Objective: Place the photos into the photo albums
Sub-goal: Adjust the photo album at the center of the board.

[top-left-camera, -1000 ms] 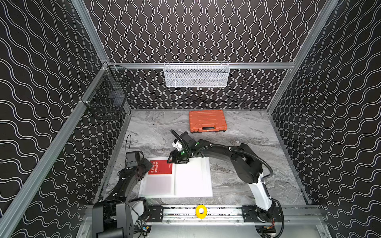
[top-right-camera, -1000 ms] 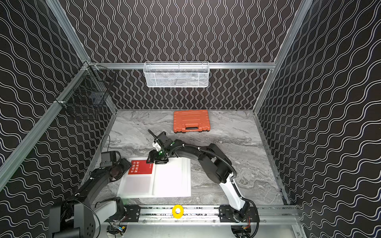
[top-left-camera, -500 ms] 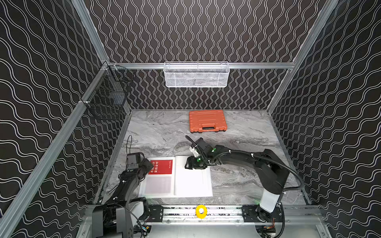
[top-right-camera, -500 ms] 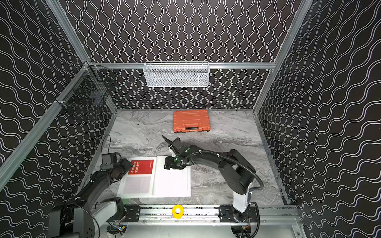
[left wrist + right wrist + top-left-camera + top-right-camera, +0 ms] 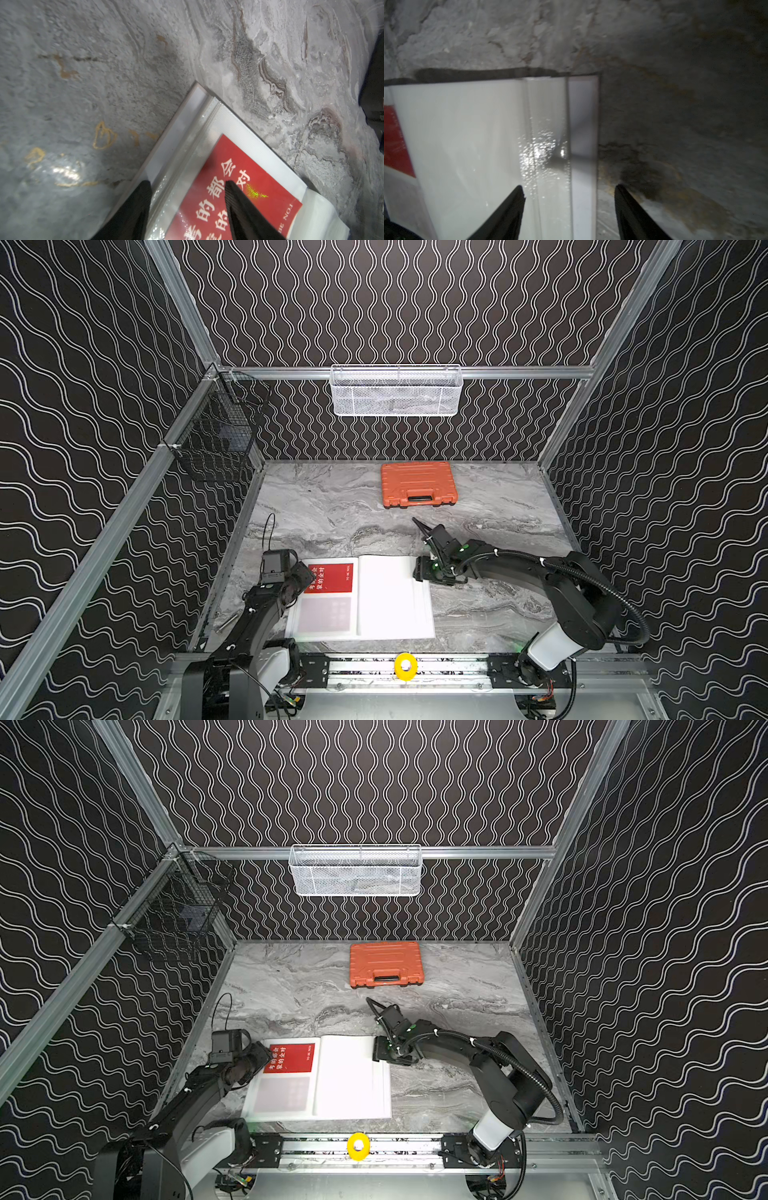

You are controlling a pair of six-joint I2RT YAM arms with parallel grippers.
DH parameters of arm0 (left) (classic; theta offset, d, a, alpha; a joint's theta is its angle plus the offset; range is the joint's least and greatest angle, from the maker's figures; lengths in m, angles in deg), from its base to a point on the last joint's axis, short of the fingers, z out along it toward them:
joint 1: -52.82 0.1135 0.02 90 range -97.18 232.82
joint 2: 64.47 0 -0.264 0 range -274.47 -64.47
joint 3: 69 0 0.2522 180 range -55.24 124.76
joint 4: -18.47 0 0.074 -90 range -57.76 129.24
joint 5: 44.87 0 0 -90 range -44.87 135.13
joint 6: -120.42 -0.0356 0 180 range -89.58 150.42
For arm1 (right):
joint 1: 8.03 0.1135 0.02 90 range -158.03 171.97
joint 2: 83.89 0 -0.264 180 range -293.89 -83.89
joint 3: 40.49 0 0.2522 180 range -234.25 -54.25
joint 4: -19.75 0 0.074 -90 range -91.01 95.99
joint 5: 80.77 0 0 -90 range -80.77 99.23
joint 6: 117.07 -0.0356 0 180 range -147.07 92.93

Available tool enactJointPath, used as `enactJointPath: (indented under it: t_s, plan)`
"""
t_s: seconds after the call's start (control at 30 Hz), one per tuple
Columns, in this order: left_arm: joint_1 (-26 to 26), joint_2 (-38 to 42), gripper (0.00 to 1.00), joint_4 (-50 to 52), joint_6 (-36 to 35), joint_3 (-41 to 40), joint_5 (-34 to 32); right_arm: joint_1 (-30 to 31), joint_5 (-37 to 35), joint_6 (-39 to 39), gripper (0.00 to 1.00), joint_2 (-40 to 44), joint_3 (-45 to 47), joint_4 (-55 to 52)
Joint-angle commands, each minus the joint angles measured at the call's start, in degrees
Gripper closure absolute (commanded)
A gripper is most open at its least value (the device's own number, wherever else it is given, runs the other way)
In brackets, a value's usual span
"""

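Note:
The photo album (image 5: 390,605) (image 5: 353,1085) lies open and flat near the table's front edge. A red photo (image 5: 330,578) (image 5: 291,1057) with white characters sits under the clear sleeve in the far half of its left page. Below it is a faint grey rectangle (image 5: 324,614). My left gripper (image 5: 307,574) (image 5: 186,184) is open at the album's far left corner (image 5: 180,124). One finger is over the red photo (image 5: 199,199), the other beside the album's outer edge. My right gripper (image 5: 417,572) (image 5: 569,186) is open and straddles the right page's outer edge (image 5: 583,124).
An orange tool case (image 5: 417,485) stands at the back of the marble table. A white mesh basket (image 5: 397,391) hangs on the back wall and a black wire basket (image 5: 216,435) on the left wall. A small metal rod (image 5: 226,622) lies left of the album.
My right gripper has swept rightward from the album's spine to its far right corner, and its jaws have spread a little. The grey rectangle on the left page still shows. The left arm stays put.

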Motion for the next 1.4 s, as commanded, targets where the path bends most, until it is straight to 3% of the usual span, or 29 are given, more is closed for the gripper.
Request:
enactJointPath:
  t_s: [0.0, 0.17, 0.37, 0.6, 0.77, 1.17, 1.37]
  plan:
    - [-1.19, -0.44, 0.39, 5.10, 2.12, -0.56, 1.86, -0.61, 1.10, 0.33, 0.30, -0.48, 0.83, 1.50]
    - [-3.20, -1.85, 0.39, 4.11, 3.14, 0.22, 1.04, -0.60, 5.28, -0.16, 0.31, -2.51, 2.15, 5.46]
    - [-10.00, -5.43, 0.40, 0.43, 3.92, 1.67, 0.94, -1.75, 5.42, -0.03, 0.31, -3.64, 2.51, 6.49]
    - [-18.04, -15.64, 0.39, -5.61, 4.97, 4.67, 2.82, -7.45, 5.14, 2.35, 0.31, -2.92, 1.64, 5.75]
    - [-22.28, -16.90, 0.40, -6.36, 6.47, 6.49, 0.74, -11.71, 4.56, 4.45, 0.31, -1.82, 1.28, 4.63]
    - [-22.46, -12.82, 0.39, 3.02, 1.18, 12.08, -2.92, -15.88, 3.32, 8.22, 0.31, 0.39, 0.27, 2.18]
    - [-16.49, -9.96, 0.39, 6.82, -3.11, 13.06, -1.47, -18.38, 1.87, 10.47, 0.31, -0.33, -1.79, 0.96]
